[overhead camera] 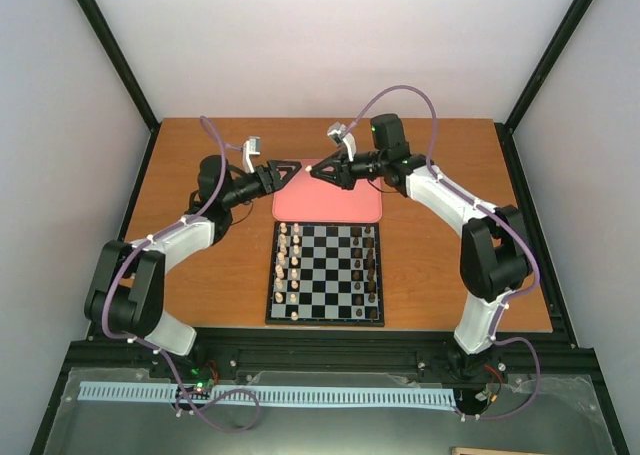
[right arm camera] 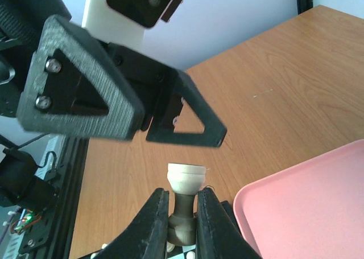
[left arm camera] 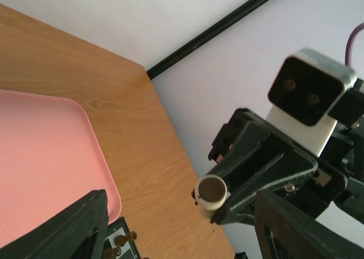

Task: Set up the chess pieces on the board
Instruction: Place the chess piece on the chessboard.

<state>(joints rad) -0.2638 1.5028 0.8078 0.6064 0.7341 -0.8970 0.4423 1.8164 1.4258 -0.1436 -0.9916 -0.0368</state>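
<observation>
My right gripper [overhead camera: 322, 172] is shut on a chess piece [right arm camera: 185, 182] with a cream base. It holds the piece base-outward in the air above the back part of the pink tray [overhead camera: 328, 207]. My left gripper [overhead camera: 288, 168] faces it, open and empty, tips just short of the piece. In the left wrist view the piece's round base [left arm camera: 211, 193] sits between and beyond my open left fingers [left arm camera: 85, 225]. The board [overhead camera: 325, 272] lies in front of the tray, with cream pieces [overhead camera: 289, 265] in its left columns and dark brown pieces [overhead camera: 369, 265] in its right columns.
The pink tray [left arm camera: 40, 156] lies behind the board, and the part that shows is bare. Black frame posts and white walls close in the table at the sides and back. A black rail runs along the near edge [overhead camera: 320, 360].
</observation>
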